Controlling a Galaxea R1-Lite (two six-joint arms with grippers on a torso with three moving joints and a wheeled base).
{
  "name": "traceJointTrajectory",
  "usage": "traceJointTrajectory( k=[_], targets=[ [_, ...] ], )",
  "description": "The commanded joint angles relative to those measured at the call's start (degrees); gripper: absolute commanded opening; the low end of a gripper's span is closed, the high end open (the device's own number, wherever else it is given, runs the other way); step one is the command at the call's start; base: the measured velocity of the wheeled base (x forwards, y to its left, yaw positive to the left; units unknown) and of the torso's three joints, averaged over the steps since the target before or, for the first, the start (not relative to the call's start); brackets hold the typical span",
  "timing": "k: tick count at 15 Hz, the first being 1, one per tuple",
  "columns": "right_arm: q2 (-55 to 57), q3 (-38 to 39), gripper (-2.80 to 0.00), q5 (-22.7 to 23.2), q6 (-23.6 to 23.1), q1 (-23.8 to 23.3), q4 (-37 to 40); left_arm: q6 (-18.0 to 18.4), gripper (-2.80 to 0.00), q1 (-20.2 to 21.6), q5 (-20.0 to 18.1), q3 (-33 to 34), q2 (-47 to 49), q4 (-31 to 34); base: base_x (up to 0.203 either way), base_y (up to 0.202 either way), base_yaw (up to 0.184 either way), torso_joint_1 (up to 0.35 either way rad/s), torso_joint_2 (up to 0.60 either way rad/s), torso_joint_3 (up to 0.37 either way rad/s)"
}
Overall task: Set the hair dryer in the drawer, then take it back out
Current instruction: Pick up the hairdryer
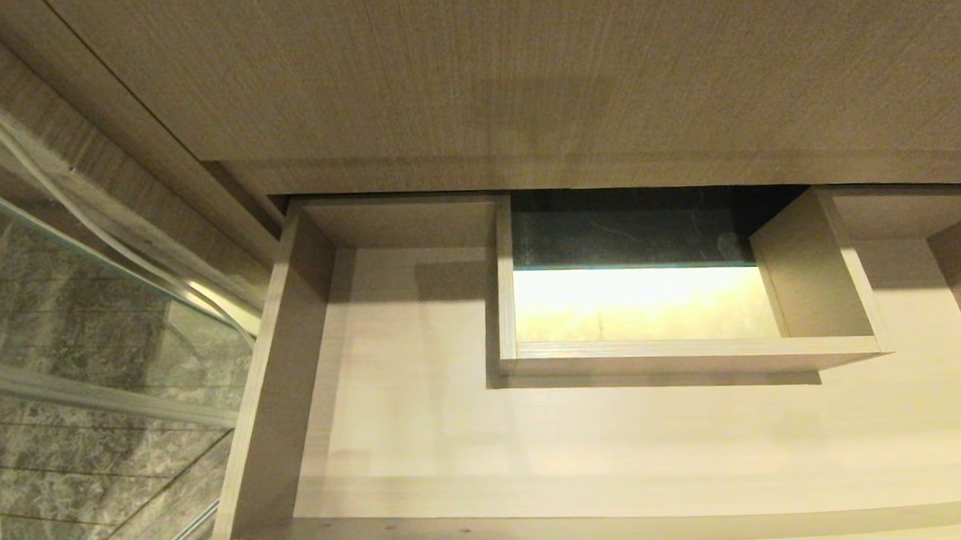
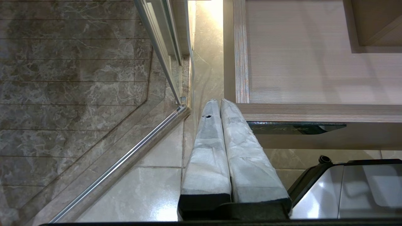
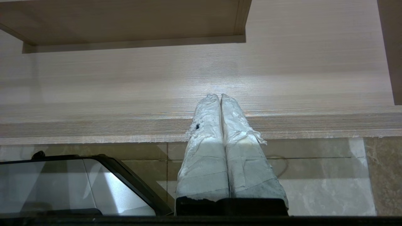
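I find both arms parked low before the open drawer [image 1: 422, 432]: left gripper [image 2: 220, 102] and right gripper [image 3: 220, 95], fingers together, empty. No dryer shows in any view. I judge it light, rigid and slick-shelled; the handle is the place to grip. Farther in, a boxed cut-out [image 1: 691, 354] narrows the drawer; glass door [image 1: 91, 331] to the left.

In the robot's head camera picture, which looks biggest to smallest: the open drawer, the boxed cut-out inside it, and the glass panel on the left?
1. The drawer, filling most of the picture.
2. The glass panel.
3. The boxed cut-out.

The panel and cut-out are cropped or at differing depths, so their order is only how they appear. No hair dryer shows.
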Motion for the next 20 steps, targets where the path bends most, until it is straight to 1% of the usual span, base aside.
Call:
traceJointTrajectory(
  k=[1, 20],
  targets=[
    [0.07, 0.01, -2.80, 0.00, 0.01, -0.04, 0.03, 0.00, -2.80, -0.04, 0.00, 0.03, 0.09, -0.02, 0.000, 0.000, 0.000, 0.000, 0.00, 0.000],
    [0.07, 0.01, -2.80, 0.00, 0.01, 0.03, 0.03, 0.09, -2.80, -0.04, 0.00, 0.01, 0.09, 0.07, 0.000, 0.000, 0.000, 0.000, 0.00, 0.000]
  ],
)
